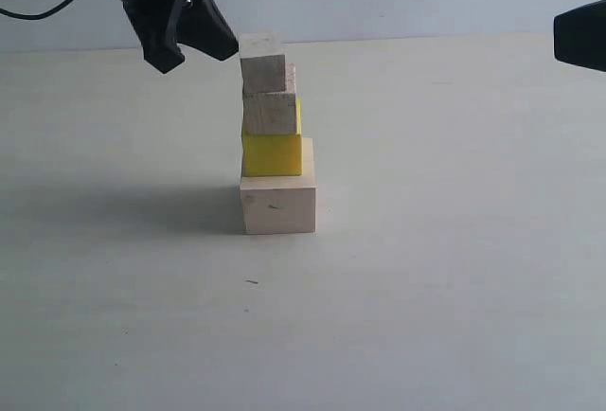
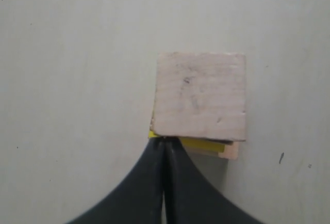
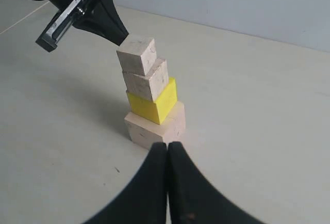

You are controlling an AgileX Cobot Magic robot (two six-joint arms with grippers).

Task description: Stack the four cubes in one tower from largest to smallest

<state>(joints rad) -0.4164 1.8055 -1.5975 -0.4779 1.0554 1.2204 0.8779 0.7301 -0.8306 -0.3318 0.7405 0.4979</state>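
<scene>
The left gripper [image 1: 227, 49], fingers pressed together on nothing, hangs just beside the top of 1 tower [image 1: 274, 136] of 4 cubes, 3 pale wood cubes [image 1: 277, 203] and 1 yellow cube [image 1: 273, 155], long axis upright, midway between the table's [image 1: 426, 316] left and right edges, while the right gripper [image 3: 167, 146], likewise closed and empty, sits toward the right edge.

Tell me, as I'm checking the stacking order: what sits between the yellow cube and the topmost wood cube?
A small wood cube, touching both; the exterior view shows it.
</scene>
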